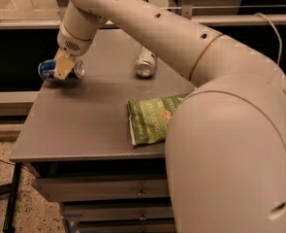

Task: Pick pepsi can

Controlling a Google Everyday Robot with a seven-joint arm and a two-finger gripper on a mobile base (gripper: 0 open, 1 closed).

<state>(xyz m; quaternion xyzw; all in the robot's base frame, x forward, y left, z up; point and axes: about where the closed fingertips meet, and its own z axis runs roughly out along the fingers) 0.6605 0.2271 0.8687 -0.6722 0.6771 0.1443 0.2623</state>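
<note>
Your claw (63, 73) is down over the pepsi can (46, 70), which lies on its side at the far left edge of the tabletop (84, 125). You cannot tell whether the claw grips it. A silver can (145, 62) lies well apart.

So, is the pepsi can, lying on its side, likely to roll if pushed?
Probably yes: the pepsi can lies on its side near the table edge, so a nudge may set it rolling. Its smooth metal could also slip. The gripper is right at it.
</note>
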